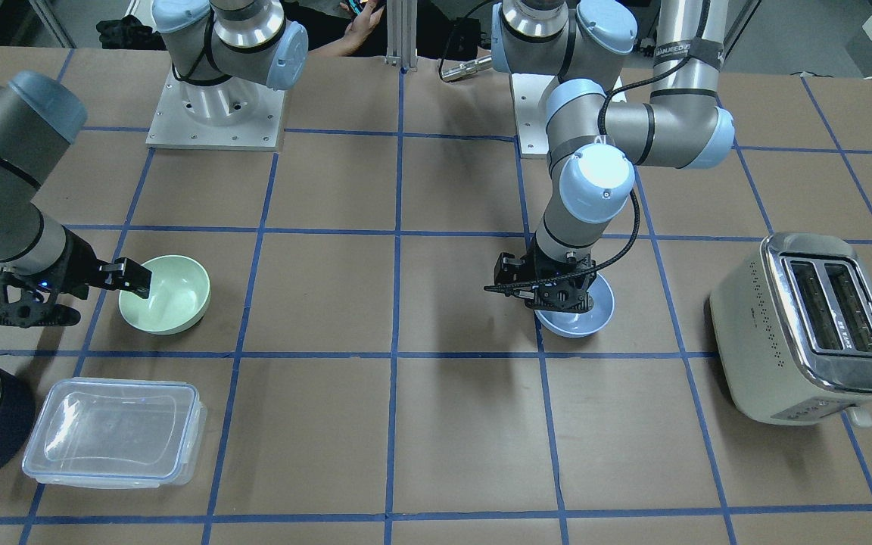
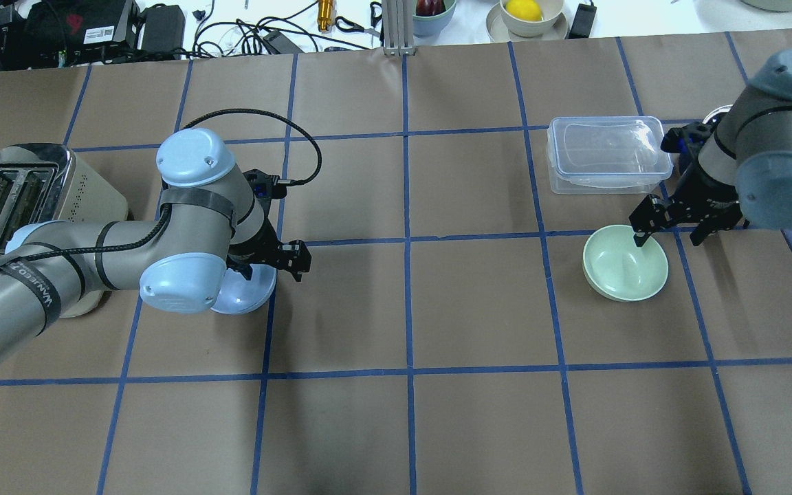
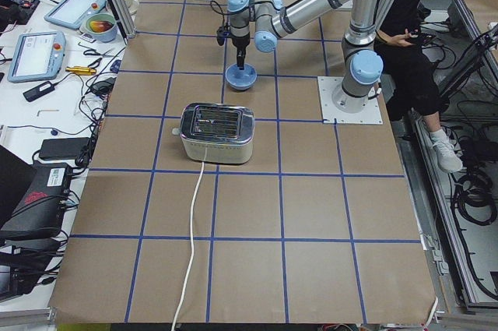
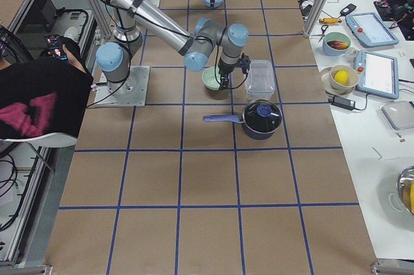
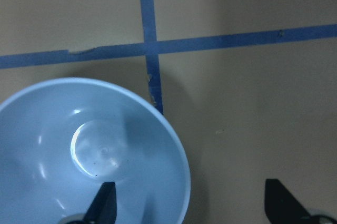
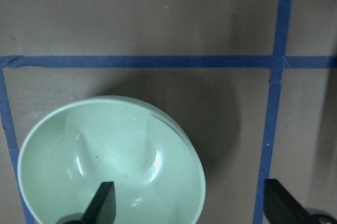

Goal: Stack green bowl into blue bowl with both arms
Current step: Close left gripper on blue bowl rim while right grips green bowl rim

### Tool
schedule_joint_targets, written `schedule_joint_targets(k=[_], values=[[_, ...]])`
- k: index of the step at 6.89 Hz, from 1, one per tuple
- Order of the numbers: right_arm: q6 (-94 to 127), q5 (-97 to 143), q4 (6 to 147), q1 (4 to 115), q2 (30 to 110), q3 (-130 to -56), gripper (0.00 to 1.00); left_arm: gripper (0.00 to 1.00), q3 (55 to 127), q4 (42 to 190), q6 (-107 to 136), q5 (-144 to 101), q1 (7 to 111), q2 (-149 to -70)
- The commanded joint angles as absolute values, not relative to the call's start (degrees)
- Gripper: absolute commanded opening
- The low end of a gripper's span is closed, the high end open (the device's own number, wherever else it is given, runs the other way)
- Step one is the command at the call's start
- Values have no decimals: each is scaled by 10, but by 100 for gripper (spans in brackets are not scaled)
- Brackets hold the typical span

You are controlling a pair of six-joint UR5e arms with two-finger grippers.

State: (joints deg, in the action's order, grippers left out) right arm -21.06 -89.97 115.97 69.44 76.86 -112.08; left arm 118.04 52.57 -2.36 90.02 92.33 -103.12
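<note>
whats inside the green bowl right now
Nothing; one finger of the open right gripper hovers above the green bowl; its other finger is outside the rim. The glossy interior is bare. The patch beneath that finger is hidden.

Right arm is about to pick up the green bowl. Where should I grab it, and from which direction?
Take the green bowl by its thin wall at the rim, coming straight down from above. It sits upright and open, and looks too wide to span. The right gripper hangs open above the rim on the side nearest that arm, neither finger inside yet.
</note>
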Motion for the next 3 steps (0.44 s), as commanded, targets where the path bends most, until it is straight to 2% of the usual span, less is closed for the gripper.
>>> schedule_joint_targets(k=[1, 2, 3], values=[[-218, -899, 1180, 693, 752, -1140, 100, 38, 1180, 519, -18, 930, 925, -1054], [-218, -900, 1187, 693, 742, -1141, 100, 12, 1179, 518, -13, 927, 925, -1056], [-221, -899, 1187, 693, 732, -1141, 96, 0, 1173, 517, 5, 926, 926, -1057]])
